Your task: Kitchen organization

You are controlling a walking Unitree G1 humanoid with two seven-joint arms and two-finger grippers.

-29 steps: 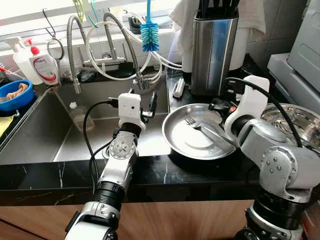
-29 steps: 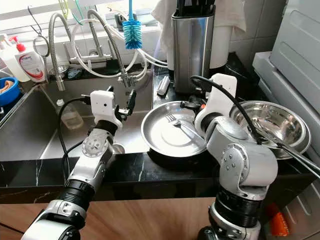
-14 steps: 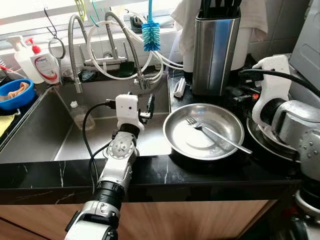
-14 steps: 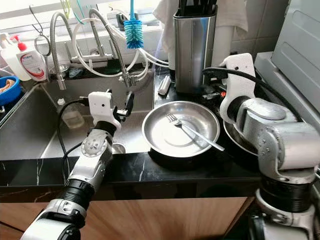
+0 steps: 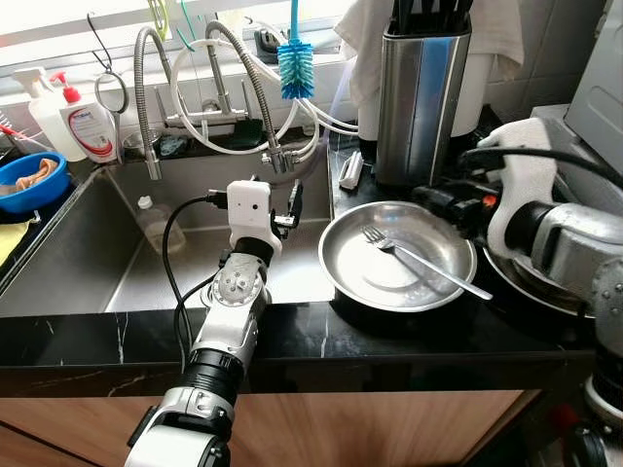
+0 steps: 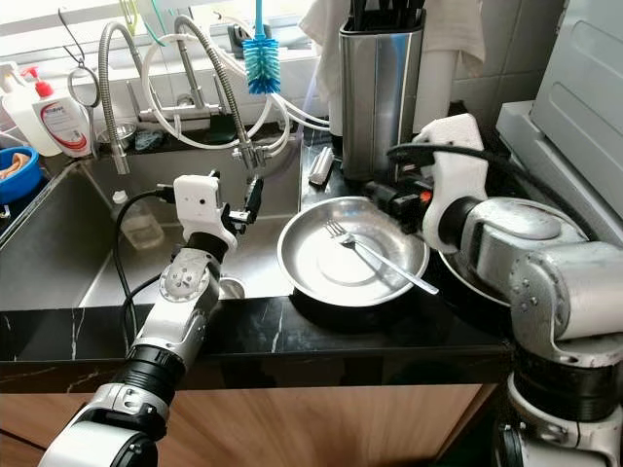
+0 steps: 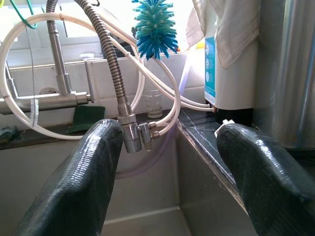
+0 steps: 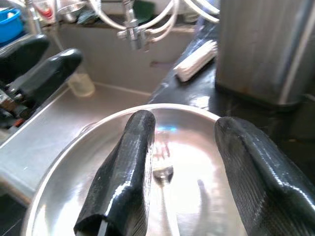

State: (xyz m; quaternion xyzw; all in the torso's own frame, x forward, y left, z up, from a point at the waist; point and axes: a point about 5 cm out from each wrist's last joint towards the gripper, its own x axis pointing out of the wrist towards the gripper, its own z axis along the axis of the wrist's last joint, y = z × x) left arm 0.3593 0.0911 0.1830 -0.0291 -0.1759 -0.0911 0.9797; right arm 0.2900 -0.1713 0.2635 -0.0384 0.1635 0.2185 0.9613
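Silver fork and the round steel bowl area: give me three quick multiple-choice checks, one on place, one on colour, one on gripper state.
1. Where does the silver fork lie?
A. in the sink
B. in the round steel bowl
C. on the floor

2. What colour are the bristles of the hanging bottle brush?
A. blue
B. red
C. yellow

3. How is the right gripper?
A. shut on the fork
B. holding a cup
C. open over the bowl

Key: 1 B, tines rest inside the bowl, handle sticks out over the rim. 2 A, bristles are blue. 3 C, its fingers stand apart with the fork between and below.
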